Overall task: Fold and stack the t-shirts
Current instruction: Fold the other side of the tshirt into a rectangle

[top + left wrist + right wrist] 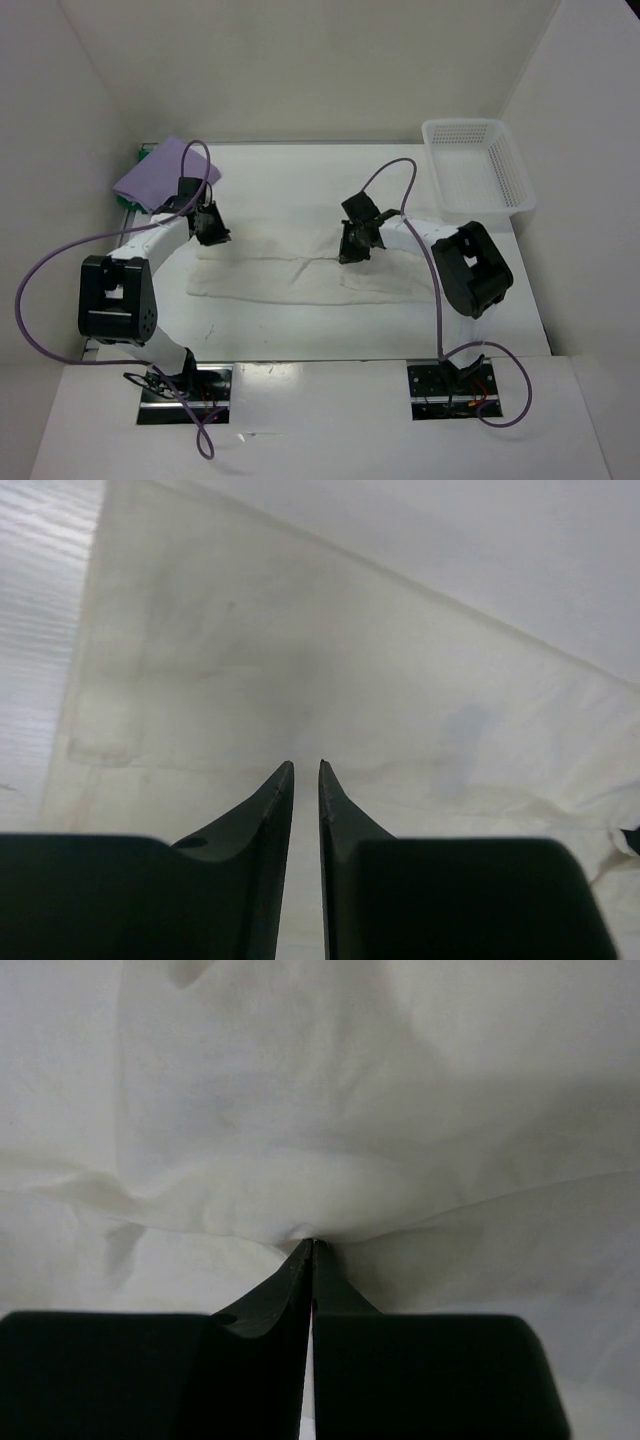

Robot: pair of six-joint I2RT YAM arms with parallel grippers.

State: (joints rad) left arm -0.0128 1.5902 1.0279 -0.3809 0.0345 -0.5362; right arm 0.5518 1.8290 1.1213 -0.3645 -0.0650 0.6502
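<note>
Cream-white t-shirt (300, 275) lies flat mid-table (300, 180) as a wide band. Its long axis runs left to right, parallel to the near edge, and I cannot tell which end is the collar. My right gripper (355, 248) is closed on a pinch of cloth at the crease along the shirt's middle, and the fabric puckers into the fingertips in the wrist view. My left gripper (212, 228) sits over the far-left corner, its fingers parted by a thin slit with nothing between them.

I judge this to be a fold across the short axis. To do it well I should get the left a matching grip first. Then both should lift low and carry level, so the edge lands square. The lavender shirt (160, 175) waits far left on the green one (141, 154).
</note>
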